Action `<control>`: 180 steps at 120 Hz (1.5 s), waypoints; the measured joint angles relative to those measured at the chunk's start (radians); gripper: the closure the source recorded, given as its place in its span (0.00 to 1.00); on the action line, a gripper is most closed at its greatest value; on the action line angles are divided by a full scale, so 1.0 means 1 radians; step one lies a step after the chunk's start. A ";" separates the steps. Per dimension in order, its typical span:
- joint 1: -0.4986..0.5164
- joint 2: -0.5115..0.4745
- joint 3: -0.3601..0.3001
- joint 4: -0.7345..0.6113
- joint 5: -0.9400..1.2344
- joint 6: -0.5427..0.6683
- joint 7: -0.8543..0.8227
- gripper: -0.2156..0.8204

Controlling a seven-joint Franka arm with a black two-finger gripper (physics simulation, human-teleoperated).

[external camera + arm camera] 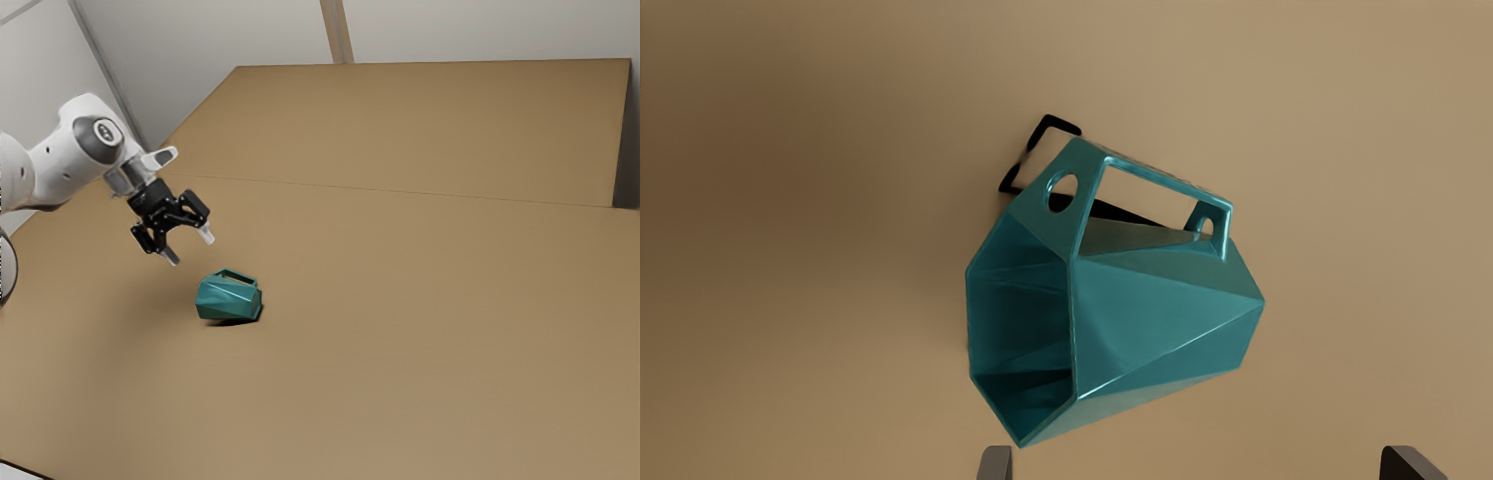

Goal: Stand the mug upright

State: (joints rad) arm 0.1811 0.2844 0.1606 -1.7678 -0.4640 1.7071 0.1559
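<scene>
My gripper [190, 254] hangs above the table in the exterior view, a little up and to the left of the teal mug [229, 297]. Its two fingertips are spread wide with nothing between them. The faceted mug lies on its side, handle uppermost. In the wrist view the mug [1160, 313] shows its dark open mouth at one end and the angular handle above its body. There the gripper [1212, 463] has its fingertips far apart, and neither is seen gripping the mug.
The brown table [420, 330] stretches out around the mug. A pale wall [480, 30] with a tan vertical strip stands beyond the table's far edge. A dark-edged white object [20, 472] is at the exterior view's lower left corner.
</scene>
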 joint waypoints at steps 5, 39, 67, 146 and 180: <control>0.000 0.013 0.003 -0.001 -0.004 0.003 0.001 0.21; 0.001 0.080 0.019 -0.011 -0.058 0.012 0.007 0.21; 0.014 0.112 0.019 -0.048 -0.124 0.015 0.013 0.21; -0.008 0.134 0.000 -0.045 -0.234 0.028 0.012 0.74; -0.016 0.128 -0.040 -0.008 -0.221 0.032 0.001 0.92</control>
State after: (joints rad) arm 0.1655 0.4124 0.1204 -1.7753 -0.6847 1.7395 0.1573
